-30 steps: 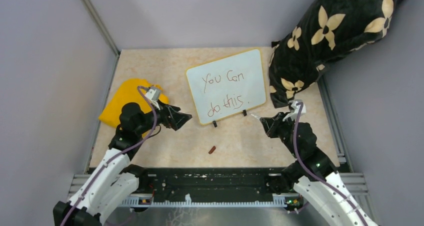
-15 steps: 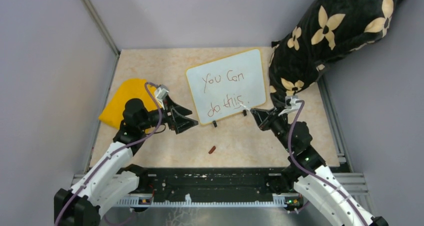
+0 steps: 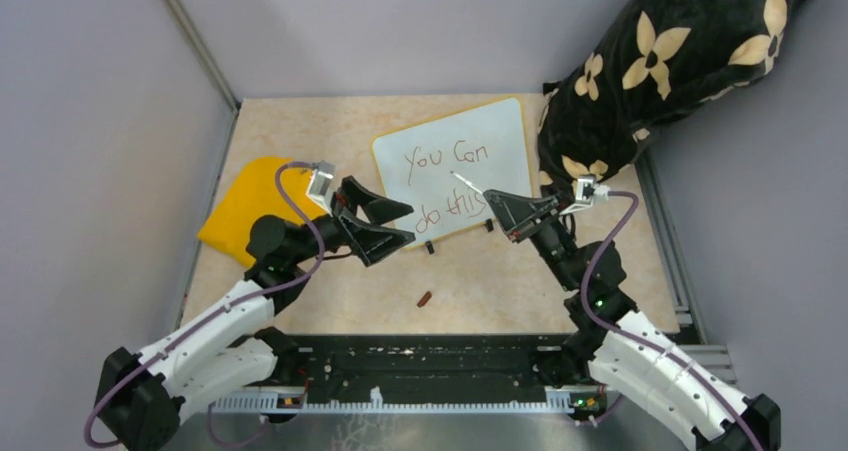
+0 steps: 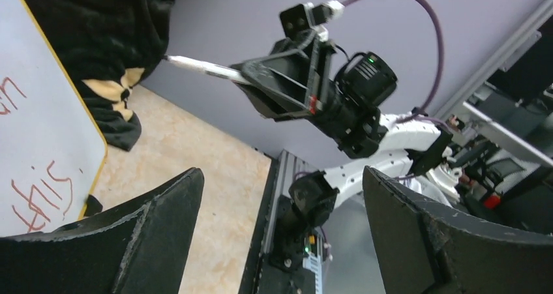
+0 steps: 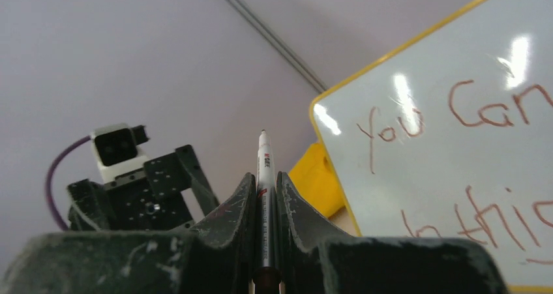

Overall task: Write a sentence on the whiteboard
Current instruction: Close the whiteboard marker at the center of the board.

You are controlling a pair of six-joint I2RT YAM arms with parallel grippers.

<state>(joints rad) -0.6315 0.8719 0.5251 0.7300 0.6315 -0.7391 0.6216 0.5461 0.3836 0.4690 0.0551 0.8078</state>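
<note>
- The right fingers (image 5: 238, 209) are pictured clamped on a white marker (image 5: 263, 176). It is held nearly level, with its tip lifted clear of the board. Print on the barrel is too small to be read.
- The left fingers (image 3: 385, 239) are spread wide with nothing between them, high above the near left corner of the whiteboard (image 3: 500, 136).
- The sentence (image 3: 432, 159) is read in thin reddish-brown hand as "You Can" above "do this". The end of the lower line is covered by the right fingers in the overhead view.
- The whiteboard is set at the far middle of the worktop (image 3: 320, 136), with two black feet on its near edge. Its right edge is close against a black cushion (image 3: 660, 71) patterned with cream flowers.
- A yellow cloth (image 3: 235, 206) is seen at the left, partly under the left arm. A small reddish-brown piece (image 3: 425, 297) lies alone on the open worktop between the arms.
- Both arms are stretched forward from their bases and angled inward, toward each other.
</note>
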